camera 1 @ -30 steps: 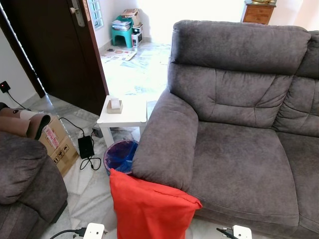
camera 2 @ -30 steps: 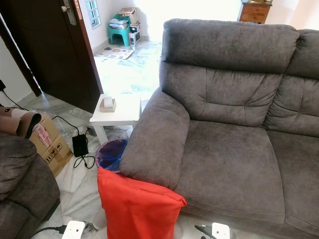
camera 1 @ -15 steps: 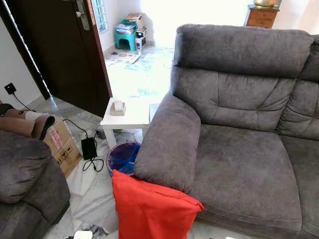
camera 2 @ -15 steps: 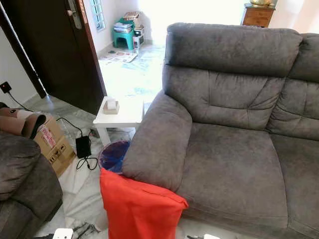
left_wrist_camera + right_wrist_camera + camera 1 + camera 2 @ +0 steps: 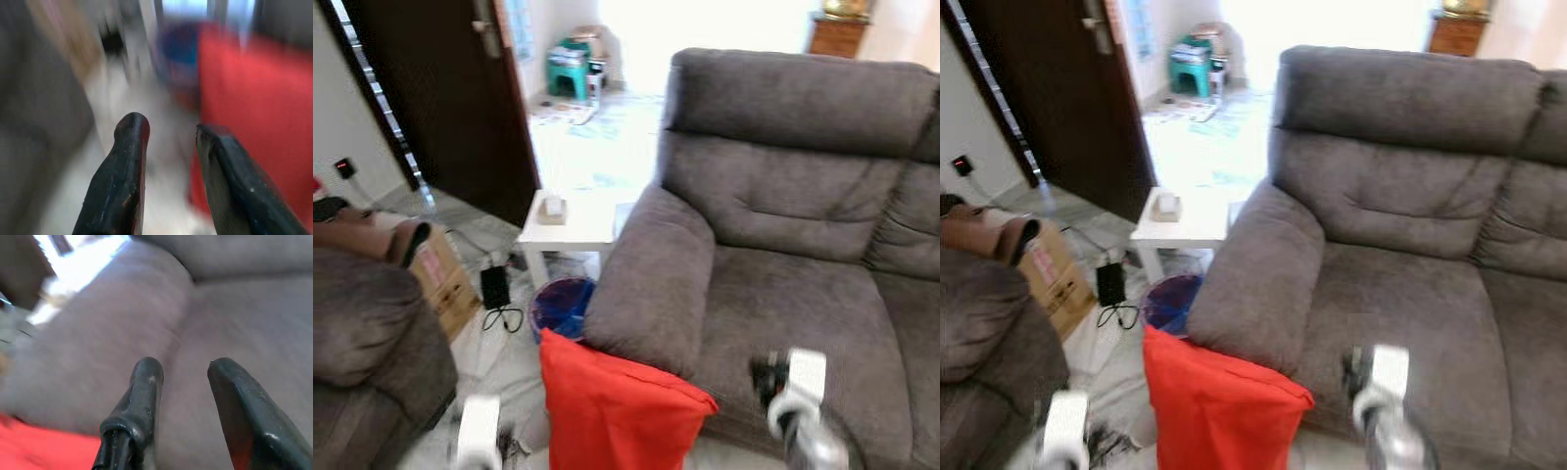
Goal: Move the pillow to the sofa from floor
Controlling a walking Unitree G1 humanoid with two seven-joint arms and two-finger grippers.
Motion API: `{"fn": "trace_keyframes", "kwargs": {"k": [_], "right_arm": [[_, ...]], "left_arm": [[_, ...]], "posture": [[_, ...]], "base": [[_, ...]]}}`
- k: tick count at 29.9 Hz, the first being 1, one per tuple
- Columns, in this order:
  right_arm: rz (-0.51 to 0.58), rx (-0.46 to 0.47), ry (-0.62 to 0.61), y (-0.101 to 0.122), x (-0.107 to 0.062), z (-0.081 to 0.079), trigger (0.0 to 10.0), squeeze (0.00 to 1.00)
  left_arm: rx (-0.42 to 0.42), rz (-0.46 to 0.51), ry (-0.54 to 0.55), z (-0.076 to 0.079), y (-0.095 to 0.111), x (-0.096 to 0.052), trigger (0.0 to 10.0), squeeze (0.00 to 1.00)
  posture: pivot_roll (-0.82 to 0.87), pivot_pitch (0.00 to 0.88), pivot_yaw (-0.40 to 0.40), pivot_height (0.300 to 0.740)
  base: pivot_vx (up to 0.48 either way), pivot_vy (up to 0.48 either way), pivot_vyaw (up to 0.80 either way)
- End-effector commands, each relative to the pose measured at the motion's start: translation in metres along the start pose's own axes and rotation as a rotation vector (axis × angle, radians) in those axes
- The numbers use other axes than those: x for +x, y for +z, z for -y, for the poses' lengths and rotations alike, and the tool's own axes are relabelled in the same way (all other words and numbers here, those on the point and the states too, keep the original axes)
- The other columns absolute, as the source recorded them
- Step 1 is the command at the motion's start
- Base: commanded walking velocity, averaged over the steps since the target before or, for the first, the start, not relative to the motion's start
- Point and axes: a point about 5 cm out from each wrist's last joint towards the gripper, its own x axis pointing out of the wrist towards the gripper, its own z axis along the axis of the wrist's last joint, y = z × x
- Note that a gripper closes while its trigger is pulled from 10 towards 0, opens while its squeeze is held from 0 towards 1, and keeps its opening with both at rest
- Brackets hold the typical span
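Both arms were pretty blurry at the bottom of the head views. The left gripper (image 5: 168, 139) hung low over the floor (image 5: 499, 362) just left of the red pillow (image 5: 612, 411), jaws apart with nothing between them; its wrist view was smeared, just red on one side and pale floor ahead. The right gripper (image 5: 183, 374) was up over the front of the sofa (image 5: 783, 284) seat, jaws also spread and empty, looking along the grey armrest (image 5: 651, 279).

The pillow stood on the floor, leaning against the front of the armrest, its bottom edge cut off by the frame. Behind it a blue bin (image 5: 563, 304) was half hidden by the pillow and armrest. Then came a small white side table (image 5: 573, 223) with a little box (image 5: 552, 208) on it, a cardboard box (image 5: 440, 279) by the other grey couch (image 5: 367, 333) on the left, and a dark door (image 5: 440, 88). Farther off, a green stool (image 5: 570, 70) sat in washed-out light.
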Motion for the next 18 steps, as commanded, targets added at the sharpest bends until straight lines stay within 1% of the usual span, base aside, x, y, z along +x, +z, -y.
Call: {"fn": "trace_keyframes", "kwargs": {"k": [1,2,4,5,6,7,8,10,11,12,16,17,18], "right_arm": [[-0.053,0.035,-0.024,-0.02,-0.011,0.006,10.0,0.0],[-0.047,0.039,-0.026,-0.019,-0.01,0.006,10.0,0.0],[-0.008,0.051,-0.018,-0.015,-0.011,0.01,10.0,0.0],[-0.008,0.051,-0.018,-0.015,-0.011,0.01,10.0,0.0],[0.015,0.062,-0.021,-0.014,-0.013,0.011,10.0,0.0],[0.032,0.071,-0.029,-0.013,-0.014,0.013,10.0,0.0],[0.032,0.071,-0.029,-0.013,-0.014,0.013,10.0,0.0],[0.071,0.094,-0.06,-0.01,-0.016,0.016,10.0,0.0],[0.071,0.094,-0.06,-0.01,-0.016,0.016,10.0,0.0],[0.086,0.098,-0.081,-0.008,-0.016,0.018,10.0,0.0],[0.109,0.112,-0.091,-0.001,-0.012,0.017,10.0,0.0],[0.113,0.1,-0.079,0.002,-0.01,0.016,10.0,0.0],[0.116,0.064,-0.056,0.006,-0.007,0.013,10.0,0.0]], "left_arm": [[0.048,0.0,0.0,-0.003,-0.009,-0.008,10.0,0.0],[0.053,0.006,0.001,-0.003,-0.009,-0.008,10.0,0.0],[0.028,0.104,0.034,-0.01,-0.001,-0.011,10.0,0.0],[0.028,0.104,0.034,-0.01,-0.001,-0.011,10.0,0.0],[0.023,0.153,0.031,-0.012,0.004,-0.013,10.0,0.0],[0.006,0.182,0.037,-0.014,0.008,-0.014,10.0,0.0],[0.006,0.182,0.037,-0.014,0.008,-0.014,10.0,0.0],[0.002,0.236,0.025,-0.015,0.015,-0.017,10.0,0.0],[0.002,0.236,0.025,-0.015,0.015,-0.017,10.0,0.0],[0.006,0.262,0.009,-0.013,0.019,-0.018,10.0,0.0],[0.027,0.308,-0.034,-0.008,0.029,-0.017,10.0,0.0],[0.027,0.316,-0.039,-0.008,0.032,-0.016,10.0,0.0],[0.017,0.322,-0.042,-0.008,0.035,-0.014,10.0,0.0]], "posture": [[0.1,0.004,0.034,0.74],[0.1,0.004,0.034,0.74],[0.11,0.008,0.032,0.74],[0.11,0.008,0.032,0.74],[0.11,0.011,0.033,0.74],[0.12,0.014,0.034,0.74],[0.12,0.014,0.034,0.74],[0.12,0.018,0.032,0.74],[0.12,0.018,0.032,0.74],[0.12,0.021,0.03,0.74],[0.11,0.025,0.035,0.74],[0.11,0.024,0.041,0.74],[0.11,0.022,0.045,0.74]], "base": [[0.0,0.0,0.0],[0.0,0.0,0.0],[0.0,0.0,0.0],[0.0,0.0,0.0],[0.0,0.0,0.0],[0.0,0.0,0.0],[0.0,0.0,0.0],[0.0,0.0,0.0],[0.0,0.0,0.0],[0.0,0.0,0.0],[0.0,0.0,0.0],[0.0,0.0,0.0],[0.0,0.0,0.0]]}}
